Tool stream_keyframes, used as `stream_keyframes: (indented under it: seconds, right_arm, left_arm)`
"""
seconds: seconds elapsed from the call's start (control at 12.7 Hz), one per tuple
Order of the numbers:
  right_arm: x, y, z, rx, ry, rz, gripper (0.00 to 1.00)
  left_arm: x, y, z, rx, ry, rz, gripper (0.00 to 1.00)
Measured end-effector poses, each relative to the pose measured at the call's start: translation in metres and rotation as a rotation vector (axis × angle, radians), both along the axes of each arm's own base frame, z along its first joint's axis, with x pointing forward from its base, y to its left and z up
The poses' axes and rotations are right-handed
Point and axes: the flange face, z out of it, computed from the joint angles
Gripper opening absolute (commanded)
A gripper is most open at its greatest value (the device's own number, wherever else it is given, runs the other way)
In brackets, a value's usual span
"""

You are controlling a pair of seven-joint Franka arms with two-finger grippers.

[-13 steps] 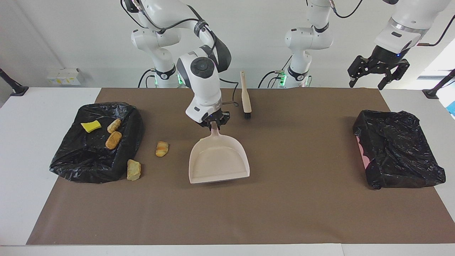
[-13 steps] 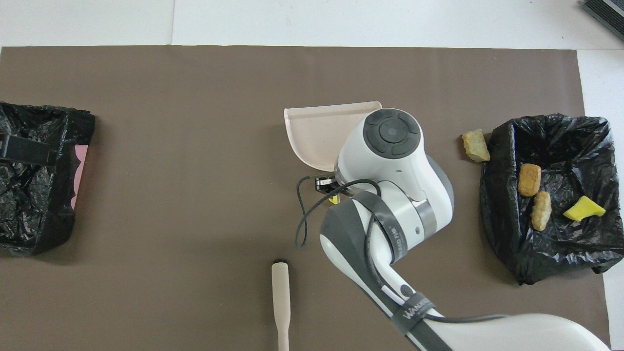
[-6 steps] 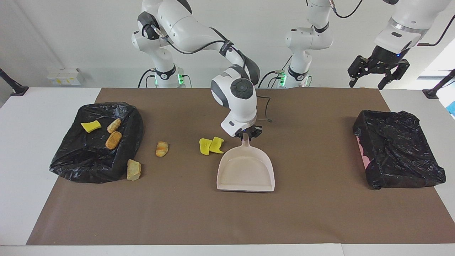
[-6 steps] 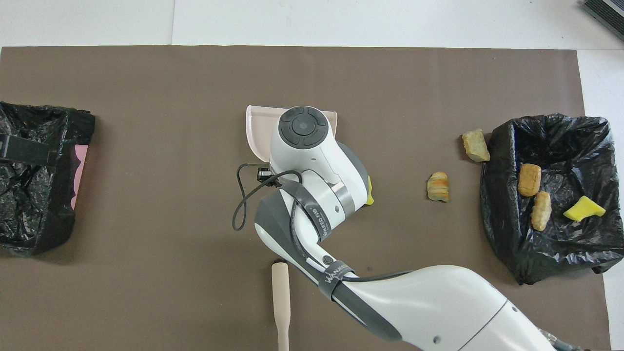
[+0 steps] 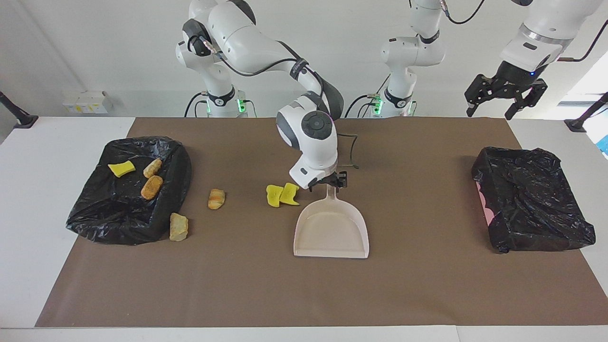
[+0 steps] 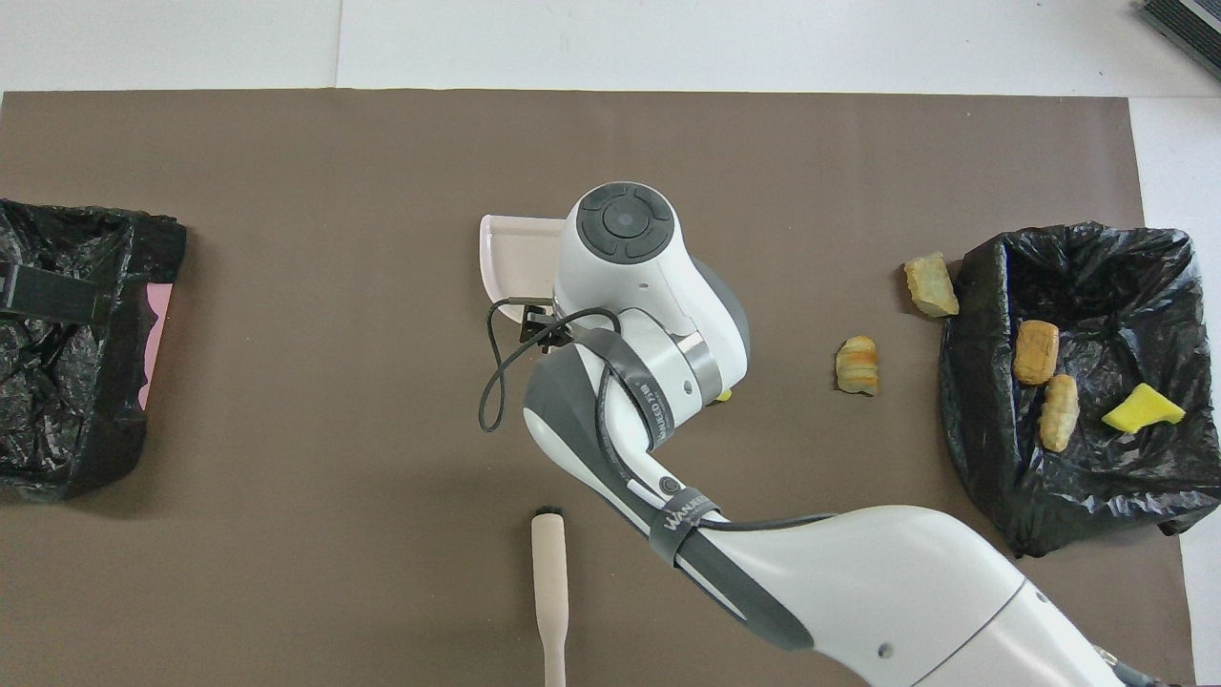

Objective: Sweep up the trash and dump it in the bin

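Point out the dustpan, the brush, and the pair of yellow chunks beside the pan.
dustpan [image 5: 331, 231]: facing view, on its bare inner floor.
brush [image 6: 549, 582]: overhead view, on its handle.
yellow chunks [image 5: 282, 194]: facing view, where the two pieces meet.

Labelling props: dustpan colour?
Pale beige dustpan, plain; clearest in the facing view.

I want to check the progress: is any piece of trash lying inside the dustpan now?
No: in the facing view the dustpan is bare inside, and the two yellow chunks lie on the mat beside its handle.
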Motion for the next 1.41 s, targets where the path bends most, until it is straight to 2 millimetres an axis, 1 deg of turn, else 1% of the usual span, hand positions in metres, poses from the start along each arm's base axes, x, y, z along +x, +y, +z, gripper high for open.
stream_keyframes:
  seconds: [0.08,0.16,0.24,0.31,0.63,0.79,0.94,1.1,1.26,1.34,1.41]
  right_arm:
    - [-0.003,-0.006,0.014,-0.011,0.011,0.004,1.00]
    - [-0.011,-0.006,0.027,-0.020,0.018,0.015,1.00]
    - [-0.024,-0.002,0.036,-0.028,0.024,0.032,1.00]
    - [-0.041,0.003,0.041,-0.041,0.033,0.053,1.00]
    - [-0.126,0.037,0.034,-0.073,0.084,0.150,1.00]
    - [-0.168,0.049,0.024,-0.072,0.068,0.191,1.00]
    - [-0.214,0.053,0.008,-0.055,0.066,0.211,1.00]
    - [-0.258,0.051,0.000,-0.041,0.099,0.225,1.00]
    - [-0.294,0.052,0.002,-0.037,0.122,0.229,1.00]
    - [-0.310,0.054,0.004,-0.044,0.124,0.229,1.00]
    - [-0.326,0.055,0.005,-0.054,0.125,0.228,1.00]
  left_arm:
    - [0.000,0.000,0.000,0.000,0.000,0.000,1.00]
    - [0.000,0.000,0.000,0.000,0.000,0.000,1.00]
    - [0.000,0.000,0.000,0.000,0.000,0.000,1.00]
    - [0.000,0.000,0.000,0.000,0.000,0.001,1.00]
    - [0.000,-0.005,0.000,0.000,0.000,-0.008,1.00]
    - [-0.001,-0.008,0.000,0.000,0.000,-0.015,1.00]
    - [-0.001,-0.010,0.000,0.000,0.000,-0.018,1.00]
    - [-0.001,-0.013,0.000,0.000,0.000,-0.023,1.00]
    - [-0.002,-0.016,0.000,0.000,0.000,-0.029,1.00]
    - [-0.002,-0.020,0.000,-0.001,0.000,-0.036,1.00]
    - [-0.003,-0.028,0.001,-0.001,-0.003,-0.051,1.00]
